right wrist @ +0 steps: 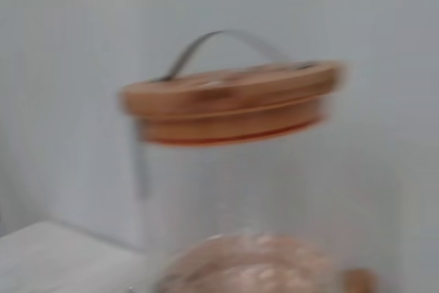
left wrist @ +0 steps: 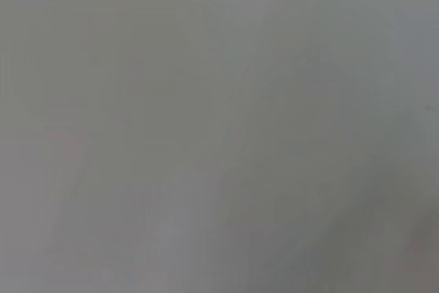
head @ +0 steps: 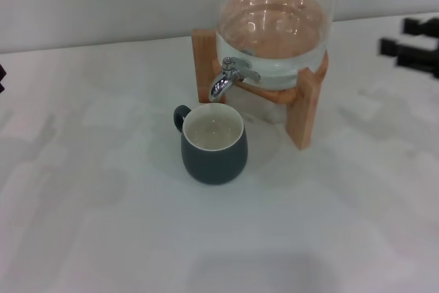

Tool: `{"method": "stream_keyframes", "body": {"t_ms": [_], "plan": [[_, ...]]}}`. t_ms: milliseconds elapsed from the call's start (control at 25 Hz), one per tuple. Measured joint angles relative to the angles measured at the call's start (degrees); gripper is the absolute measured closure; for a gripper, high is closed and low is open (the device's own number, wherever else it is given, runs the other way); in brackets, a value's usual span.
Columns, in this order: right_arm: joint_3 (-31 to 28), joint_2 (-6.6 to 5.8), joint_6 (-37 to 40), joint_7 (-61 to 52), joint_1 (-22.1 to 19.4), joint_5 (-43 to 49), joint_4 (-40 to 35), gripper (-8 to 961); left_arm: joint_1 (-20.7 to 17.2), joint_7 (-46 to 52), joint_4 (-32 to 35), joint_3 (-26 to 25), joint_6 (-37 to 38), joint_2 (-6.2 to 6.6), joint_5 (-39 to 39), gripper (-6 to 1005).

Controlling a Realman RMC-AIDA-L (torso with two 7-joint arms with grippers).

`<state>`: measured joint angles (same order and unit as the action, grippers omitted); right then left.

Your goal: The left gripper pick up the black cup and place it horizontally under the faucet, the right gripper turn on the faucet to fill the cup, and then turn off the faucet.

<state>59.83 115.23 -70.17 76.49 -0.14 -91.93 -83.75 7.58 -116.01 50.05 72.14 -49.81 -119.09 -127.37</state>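
At frame centre, the cup is seen upright on the table, holding clear water, just below the faucet. Behind, the dispenser is partly filled. The right gripper, at the right edge, is open.

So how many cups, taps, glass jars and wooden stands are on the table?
Cups: 1, the black cup
Taps: 1, the faucet
Glass jars: 1, the dispenser
Wooden stands: 1, the wooden stand
Total: 4
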Motion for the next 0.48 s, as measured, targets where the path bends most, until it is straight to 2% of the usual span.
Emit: {"method": "stream_keyframes", "body": {"t_ms": [240, 480], "plan": [[-10.47, -0.11, -1.46, 9.57, 3.06, -7.05, 10.89, 265, -0.19, 0.94, -0.08, 0.25, -0.04, 0.01, 0.15, 109], [-20.60, -0.32, -2.11, 17.59, 6.77, -11.78, 23.49, 262, -0.47, 2.93, -0.08, 0.08, -0.11, 0.10, 3.62, 109]]}}
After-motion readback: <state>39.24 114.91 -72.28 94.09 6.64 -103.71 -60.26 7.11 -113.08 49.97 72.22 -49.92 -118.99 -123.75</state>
